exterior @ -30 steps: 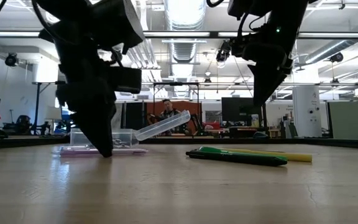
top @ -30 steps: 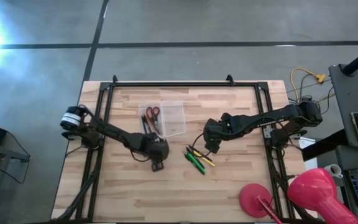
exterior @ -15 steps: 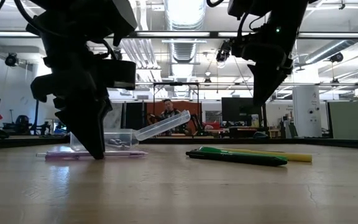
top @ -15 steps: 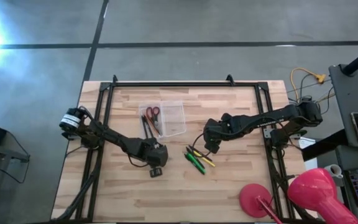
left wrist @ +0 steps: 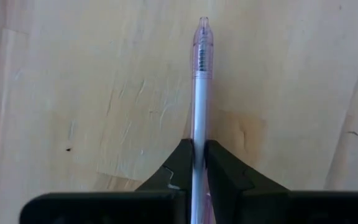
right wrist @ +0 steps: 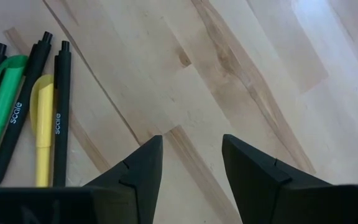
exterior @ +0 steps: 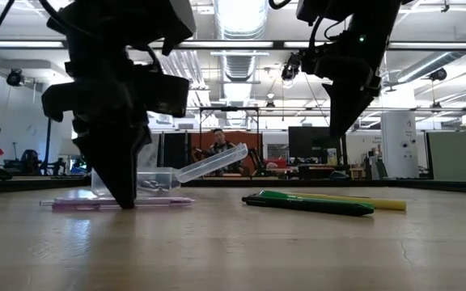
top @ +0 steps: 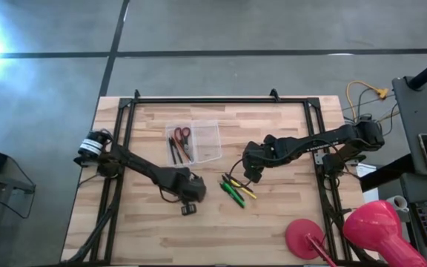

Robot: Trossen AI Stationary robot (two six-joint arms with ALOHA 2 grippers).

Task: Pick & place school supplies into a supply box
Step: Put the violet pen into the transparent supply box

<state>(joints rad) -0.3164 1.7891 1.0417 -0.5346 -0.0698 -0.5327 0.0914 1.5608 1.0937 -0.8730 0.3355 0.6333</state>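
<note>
My left gripper point(left wrist: 197, 163) is down on the light wooden table point(top: 273, 222), its fingers pinched tight on a thin translucent purple pen point(left wrist: 199, 93). In the low view that pen point(exterior: 116, 204) lies flat on the wood, sticking out to both sides of the gripper point(exterior: 124, 198). From above I see the left gripper point(top: 189, 191) near the table's middle, toward the front edge.

The small clear plastic box point(top: 196, 141) sits farther back, well apart from the gripper, its lid tilted open in the low view point(exterior: 210, 162). Small red-handled scissors point(top: 181, 136) and a few dark pens point(top: 175, 150) lie in it.

My right gripper point(right wrist: 190, 163) hangs above the table with its fingers spread and nothing between them. Just beside it lie the green, yellow and black pens point(right wrist: 27, 112), grouped together on the wood point(top: 236, 190).

A person point(exterior: 216, 145) sits in the room behind. A red round-based object point(top: 347, 228) stands on the table's front right corner.
</note>
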